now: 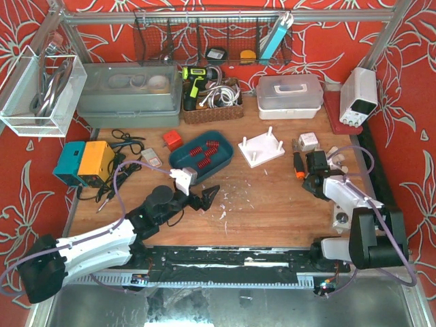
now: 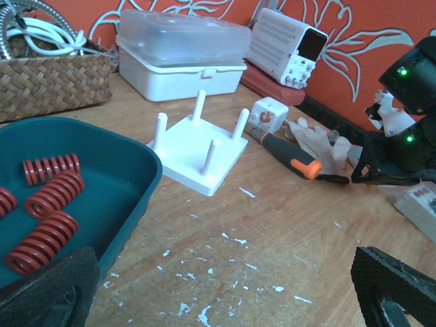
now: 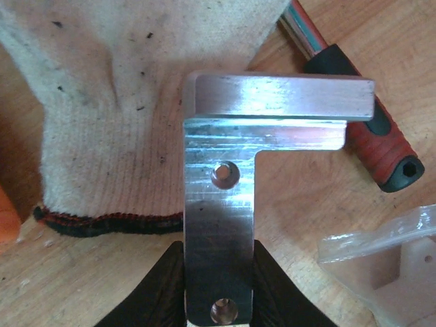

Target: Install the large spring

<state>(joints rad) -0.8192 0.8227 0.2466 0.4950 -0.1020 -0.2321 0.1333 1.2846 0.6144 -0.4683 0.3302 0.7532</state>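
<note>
Clamping brushed L-shaped bracket (image 3: 218,197): right pincer (image 3: 218,272).

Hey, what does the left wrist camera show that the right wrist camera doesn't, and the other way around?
Only the left wrist: the tray of red springs, the white peg base, the lidded box and the right arm. Only the right wrist: a metal bracket clamped in the right gripper. Both: the glove and the wooden table.
</note>
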